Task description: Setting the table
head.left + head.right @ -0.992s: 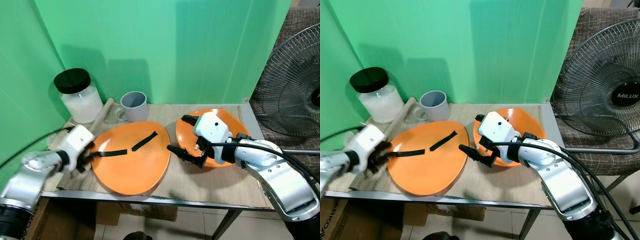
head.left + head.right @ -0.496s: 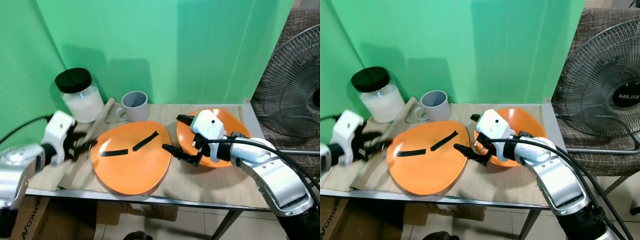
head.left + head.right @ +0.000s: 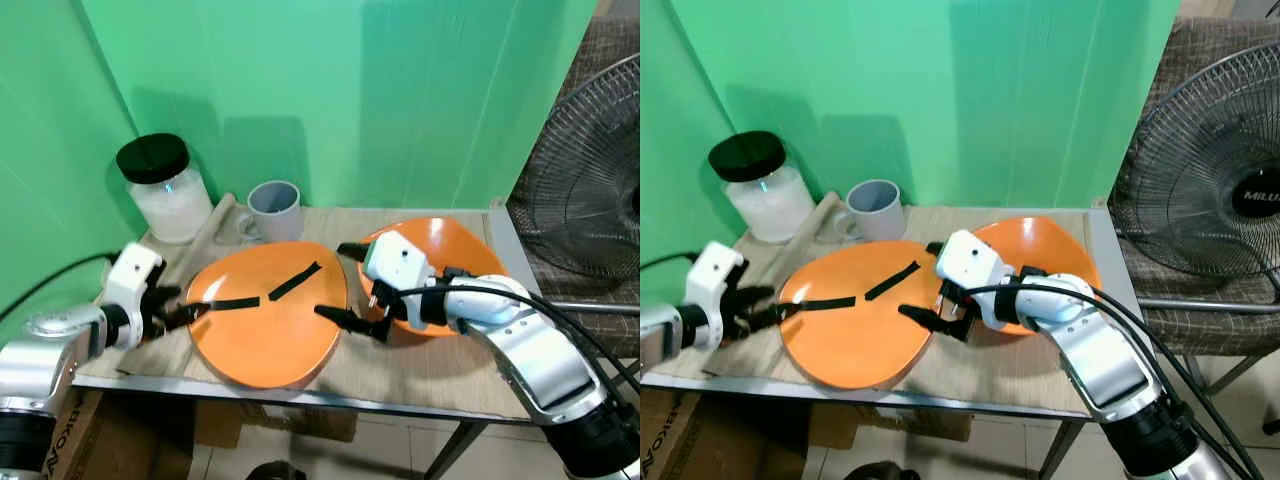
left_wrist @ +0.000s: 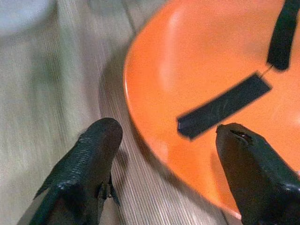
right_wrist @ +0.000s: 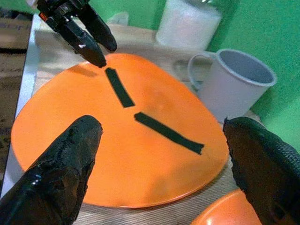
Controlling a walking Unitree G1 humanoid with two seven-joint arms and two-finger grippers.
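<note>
Vs 0.5 s ago: left gripper (image 3: 178, 307) has barely shifted, tips still at the big plate's left rim. Right gripper (image 3: 350, 290) has shifted left, lower finger now over the big plate's right rim. Camera also moved a bit, so plates, mug and jar have not really moved.

Left to right:
- Left gripper: fingers spread moderately, holding nothing. In the left wrist view one finger (image 4: 86, 164) is over the cloth, the other (image 4: 253, 173) over the plate, the rim between them.
- Jar (image 3: 165, 190): black lid, white contents, back left corner of table (image 3: 430, 375).
- Grey mug (image 3: 273, 209): behind the big plate, near the wall; contents cannot be made out.
- Big plate: orange, flat on the cloth, two black strips (image 3: 262, 293) lying on it.
- Right gripper: spread wide, holding nothing, sitting between the two plates.
- Small plate (image 3: 450, 250): orange, partly hidden under the right arm.
- Fan (image 3: 1215, 190): beside the table on the right.
</note>
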